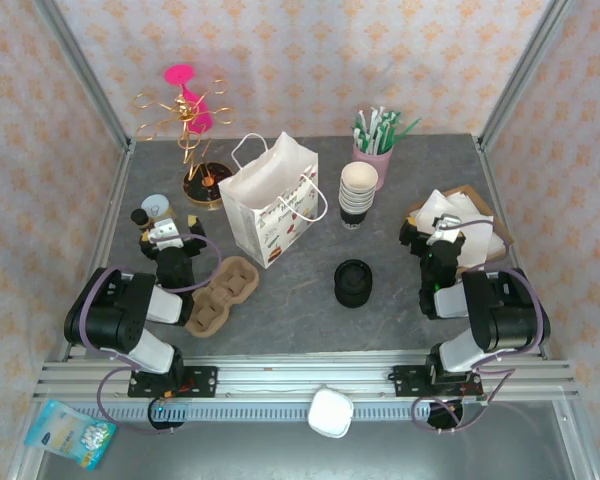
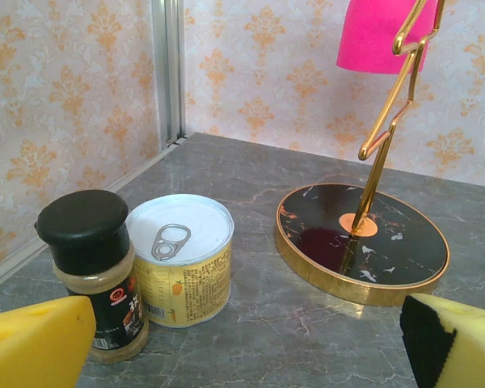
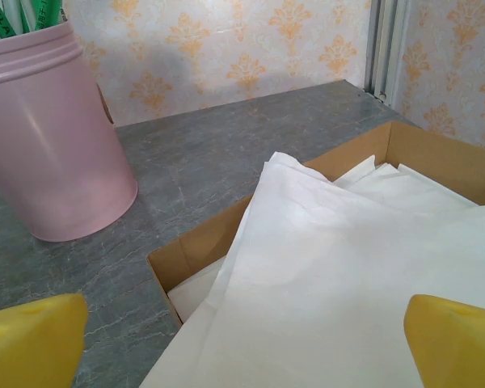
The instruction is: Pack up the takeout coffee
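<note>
Yellow-padded, both claws gape wide and hold nothing. The left claw (image 2: 242, 356) faces a spice jar (image 2: 93, 275), a tin (image 2: 182, 263) and a gold-rimmed stand (image 2: 364, 242). The right claw (image 3: 242, 347) faces white paper (image 3: 339, 267) in a cardboard box (image 3: 436, 153), with a pink pot (image 3: 52, 137) to one side. From above, what looks like a stack of black cup lids (image 1: 353, 283) stands mid-worktop (image 1: 280, 320) between the arms. A cup stack (image 1: 358, 195) and a paper bag (image 1: 272, 205) stand beyond it.

Papered booth around a grey marbled counter (image 1: 300, 325).
Cream wallpaper (image 1: 310, 60) with an orange damask print covers three sides; aluminium posts (image 1: 80, 65) mark the back corners, and a ribbed metal rail (image 1: 280, 382) edges the front.
</note>
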